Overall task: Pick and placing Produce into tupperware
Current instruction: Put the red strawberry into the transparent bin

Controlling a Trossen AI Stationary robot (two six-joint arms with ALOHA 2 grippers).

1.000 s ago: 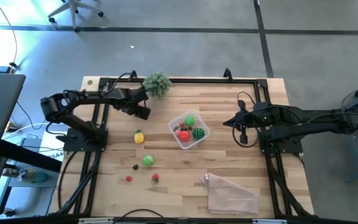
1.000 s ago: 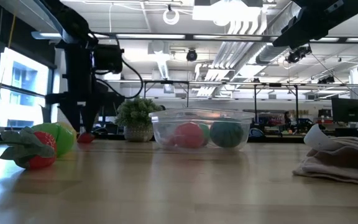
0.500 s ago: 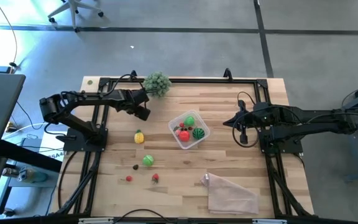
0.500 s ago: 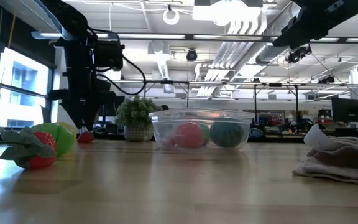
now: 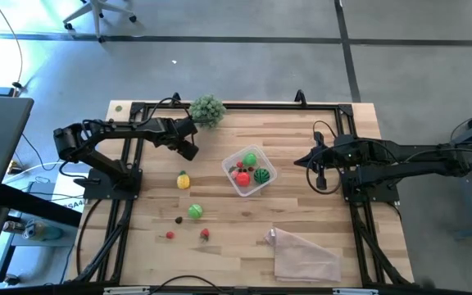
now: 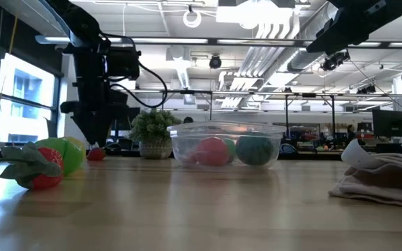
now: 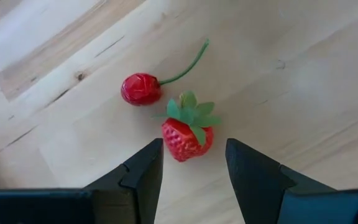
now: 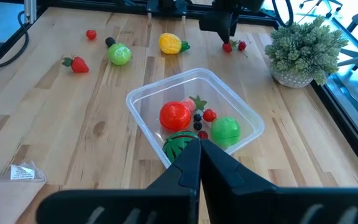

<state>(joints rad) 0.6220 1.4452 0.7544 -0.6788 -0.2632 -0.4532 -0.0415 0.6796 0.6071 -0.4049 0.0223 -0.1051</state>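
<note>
Wooden table point(image 5: 301, 205), left gripper point(image 7: 193, 163) parted above strawberry point(image 7: 187, 134), right gripper point(image 8: 199, 158) closed, hiding melon

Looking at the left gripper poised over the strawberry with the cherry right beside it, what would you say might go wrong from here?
1. The left gripper is open over the strawberry, and the cherry lies close beside it; a descending finger may knock the cherry or catch its stem.
2. The strawberry sits slightly toward one finger, so closing may push it sideways rather than trap it.
3. The tupperware already holds several fruits; a careless drop could bounce out.
</note>
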